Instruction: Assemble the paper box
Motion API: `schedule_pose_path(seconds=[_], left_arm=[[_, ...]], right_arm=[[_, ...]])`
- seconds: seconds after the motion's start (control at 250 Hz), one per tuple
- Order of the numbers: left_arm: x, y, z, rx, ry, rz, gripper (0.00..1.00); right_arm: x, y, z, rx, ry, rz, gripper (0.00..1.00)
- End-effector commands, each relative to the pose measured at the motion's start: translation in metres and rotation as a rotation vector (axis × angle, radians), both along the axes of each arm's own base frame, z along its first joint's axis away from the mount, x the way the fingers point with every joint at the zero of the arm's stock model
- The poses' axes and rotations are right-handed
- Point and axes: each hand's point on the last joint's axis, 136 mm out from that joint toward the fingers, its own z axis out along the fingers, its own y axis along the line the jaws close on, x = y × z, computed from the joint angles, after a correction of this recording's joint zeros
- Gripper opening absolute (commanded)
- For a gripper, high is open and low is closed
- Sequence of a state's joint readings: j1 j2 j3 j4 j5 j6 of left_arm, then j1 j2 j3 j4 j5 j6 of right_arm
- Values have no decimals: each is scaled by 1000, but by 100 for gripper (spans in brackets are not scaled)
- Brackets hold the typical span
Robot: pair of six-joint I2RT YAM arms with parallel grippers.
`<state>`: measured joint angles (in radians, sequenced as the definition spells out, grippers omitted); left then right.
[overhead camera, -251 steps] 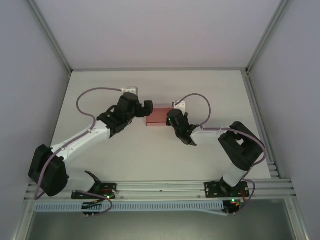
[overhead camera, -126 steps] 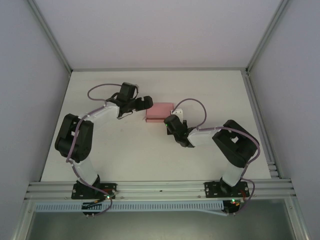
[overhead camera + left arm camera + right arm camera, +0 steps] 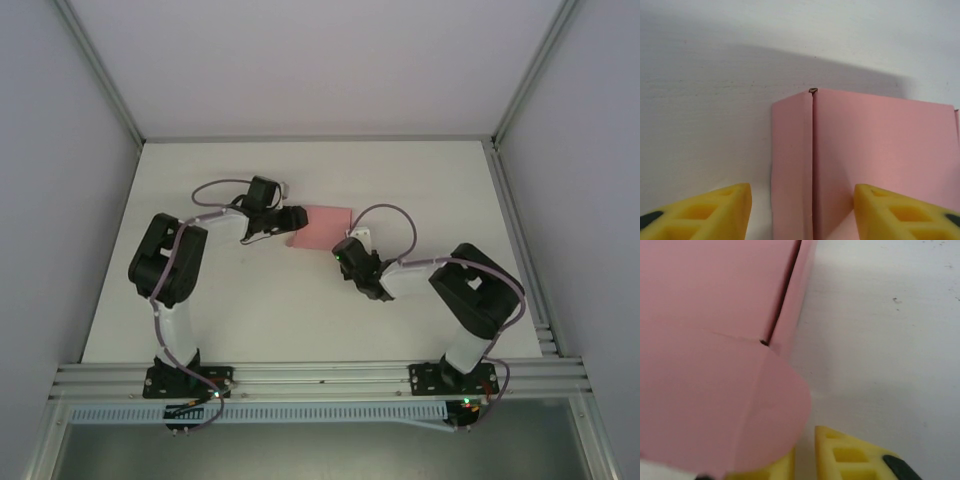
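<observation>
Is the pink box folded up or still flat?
Folded up: the paper box shows a top face and a side wall meeting at a crease. One rounded flap sticks out.

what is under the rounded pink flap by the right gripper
One yellow finger of the right gripper pokes out beneath the rounded flap of the paper box; the rest of that finger is covered. The other finger shows beside it over the white table.

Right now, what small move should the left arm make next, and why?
Probably close the left gripper on the end of the paper box: its open fingers straddle the folded side panel there, while the right gripper, barely open, has the rounded tab overlapping one finger at the other end.
</observation>
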<state>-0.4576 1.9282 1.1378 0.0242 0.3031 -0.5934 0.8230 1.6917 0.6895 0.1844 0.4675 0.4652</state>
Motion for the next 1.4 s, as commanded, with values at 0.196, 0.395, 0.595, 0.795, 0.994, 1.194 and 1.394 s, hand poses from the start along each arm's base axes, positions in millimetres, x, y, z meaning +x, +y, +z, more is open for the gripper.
schedule_pose_path(seconds=[0.196, 0.395, 0.595, 0.795, 0.994, 1.194, 1.394], left_arm=[[-7, 7, -26, -7, 55, -5, 44], [-4, 14, -29, -10, 60, 12, 40], [-5, 20, -32, -28, 68, 27, 34], [-5, 22, -30, -112, 70, 30, 28], [-5, 27, -27, -134, 68, 40, 22], [-7, 26, -26, -223, 80, 38, 19], [-8, 31, -24, -273, 82, 48, 15]], right_arm=[[-28, -7, 21, 34, 22, 97, 50], [-40, -11, 53, 80, 9, 149, 88], [-45, -24, 97, 159, -73, 142, 100], [-39, -44, 141, 358, -137, 66, 100], [-18, -60, 150, 460, -100, -18, 100], [2, -54, 138, 495, -28, -38, 100], [30, -35, 121, 586, 118, -42, 100]])
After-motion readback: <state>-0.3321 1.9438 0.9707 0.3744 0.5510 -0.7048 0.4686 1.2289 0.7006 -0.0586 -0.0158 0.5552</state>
